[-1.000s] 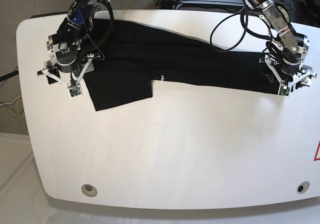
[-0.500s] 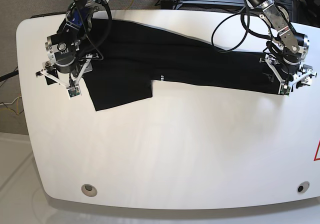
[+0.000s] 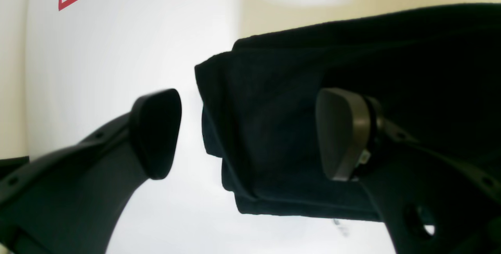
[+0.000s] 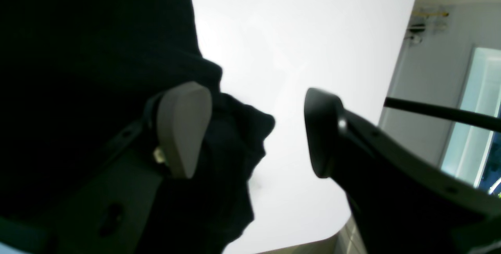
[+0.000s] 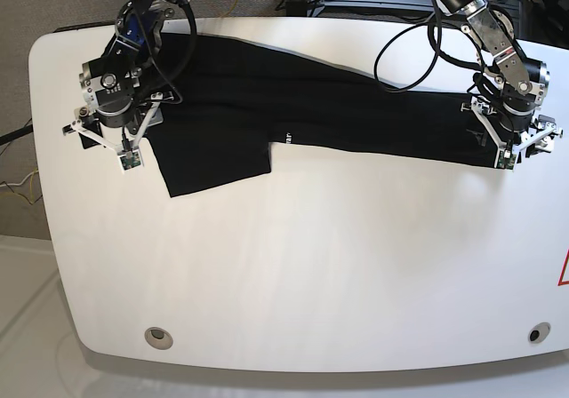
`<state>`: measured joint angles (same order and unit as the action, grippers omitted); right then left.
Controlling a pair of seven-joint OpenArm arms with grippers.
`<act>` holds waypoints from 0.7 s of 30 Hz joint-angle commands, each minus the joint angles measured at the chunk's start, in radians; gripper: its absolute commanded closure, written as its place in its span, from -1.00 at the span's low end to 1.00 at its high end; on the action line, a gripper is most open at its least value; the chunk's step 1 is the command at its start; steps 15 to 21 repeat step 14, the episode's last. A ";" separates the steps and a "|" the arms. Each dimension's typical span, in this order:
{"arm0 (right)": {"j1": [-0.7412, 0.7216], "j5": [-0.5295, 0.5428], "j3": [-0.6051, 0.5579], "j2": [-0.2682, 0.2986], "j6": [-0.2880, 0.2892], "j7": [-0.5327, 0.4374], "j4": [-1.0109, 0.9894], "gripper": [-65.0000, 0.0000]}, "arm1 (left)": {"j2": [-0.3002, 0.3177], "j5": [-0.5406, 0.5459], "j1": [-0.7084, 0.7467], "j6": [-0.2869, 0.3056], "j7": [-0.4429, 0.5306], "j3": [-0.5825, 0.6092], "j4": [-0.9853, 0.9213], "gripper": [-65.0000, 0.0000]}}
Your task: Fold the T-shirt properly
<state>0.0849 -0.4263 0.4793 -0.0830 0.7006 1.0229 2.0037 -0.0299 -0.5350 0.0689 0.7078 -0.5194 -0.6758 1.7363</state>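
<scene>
I see the T-shirt point(image 5: 293, 114) stretched from nine to three o'clock across the far worktop point(image 5: 311, 265). Left pincer point(image 3: 246, 132) and right pincer point(image 4: 254, 128) both gape astride its end edges. Closing shallow, I risk catching one layer only, skewing the fold.

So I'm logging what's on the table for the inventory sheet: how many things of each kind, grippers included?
T-shirt, black: 1
Grippers, both open, left gripper and right gripper: 2
Round holes in the white table, near its front edge: 2
Total: 5
</scene>
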 commanded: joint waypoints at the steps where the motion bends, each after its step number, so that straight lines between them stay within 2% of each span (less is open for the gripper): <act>1: -0.007 -0.007 0.002 0.012 -0.002 -0.011 0.022 -0.20 | 0.008 0.005 -0.010 -0.010 0.017 -0.005 0.017 -0.57; 21: -0.007 -0.007 0.003 0.013 -0.002 -0.011 0.021 -0.20 | 0.008 0.005 0.013 -0.010 0.018 -0.002 0.017 -0.57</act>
